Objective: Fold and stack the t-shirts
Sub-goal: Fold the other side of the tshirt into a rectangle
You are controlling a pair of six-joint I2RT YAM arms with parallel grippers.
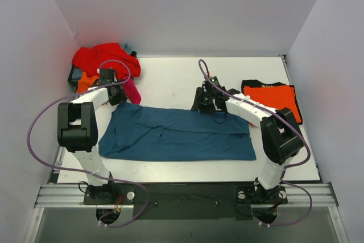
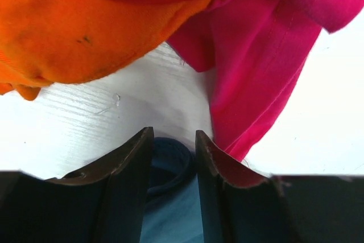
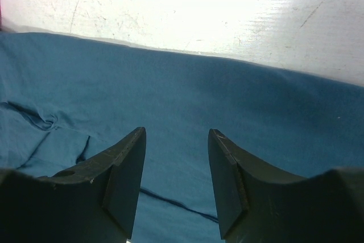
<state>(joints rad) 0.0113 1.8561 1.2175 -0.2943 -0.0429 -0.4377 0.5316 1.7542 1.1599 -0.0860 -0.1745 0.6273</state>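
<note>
One teal t-shirt | left tool closing on edge | right tool spread

The top external camera sits high behind the arm bases and looks down and forward over the whole table, far enough back to take in both arms and the walls. The left wrist camera rides on the left gripper, very low and close to the tabletop, facing the orange t-shirt and magenta t-shirt. The right wrist camera looks out past the right gripper, close above the teal t-shirt. All three views share that teal cloth. The overhead and left wrist views also share the orange and magenta shirts.
</note>
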